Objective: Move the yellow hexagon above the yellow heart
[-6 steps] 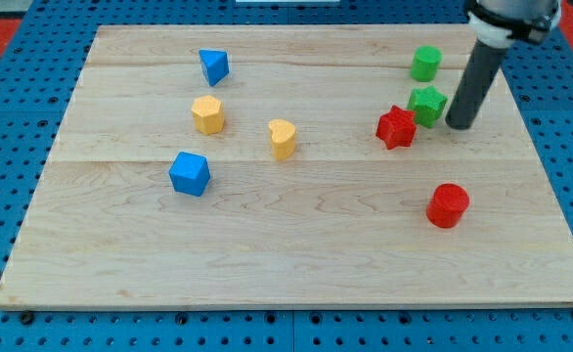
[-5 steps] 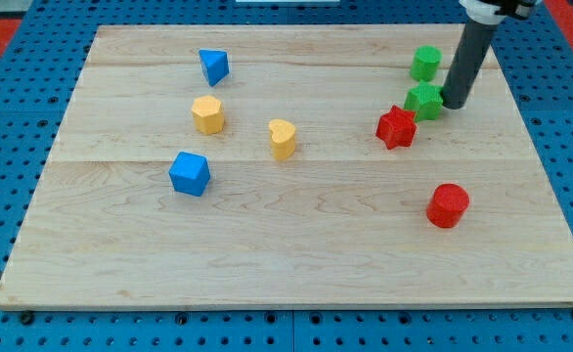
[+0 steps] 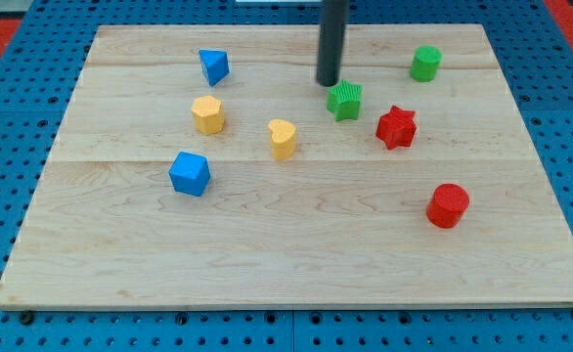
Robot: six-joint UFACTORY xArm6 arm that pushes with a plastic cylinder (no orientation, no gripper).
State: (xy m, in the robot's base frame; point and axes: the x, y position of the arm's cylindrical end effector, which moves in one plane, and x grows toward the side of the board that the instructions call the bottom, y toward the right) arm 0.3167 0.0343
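The yellow hexagon (image 3: 208,114) sits on the wooden board at the left of centre. The yellow heart (image 3: 283,138) lies to its right and slightly lower. My tip (image 3: 328,82) is at the top middle of the board, up and to the right of the heart, just up-left of the green star (image 3: 344,100). It is well to the right of the hexagon and touches neither yellow block.
A blue triangle (image 3: 213,66) lies above the hexagon and a blue cube (image 3: 190,173) below it. A red star (image 3: 396,127), a green cylinder (image 3: 424,63) and a red cylinder (image 3: 448,205) stand on the right half of the board (image 3: 120,264).
My tip has swept from the right side to the top middle. The green star has been pushed left, away from the red star. The yellow blocks have not moved.
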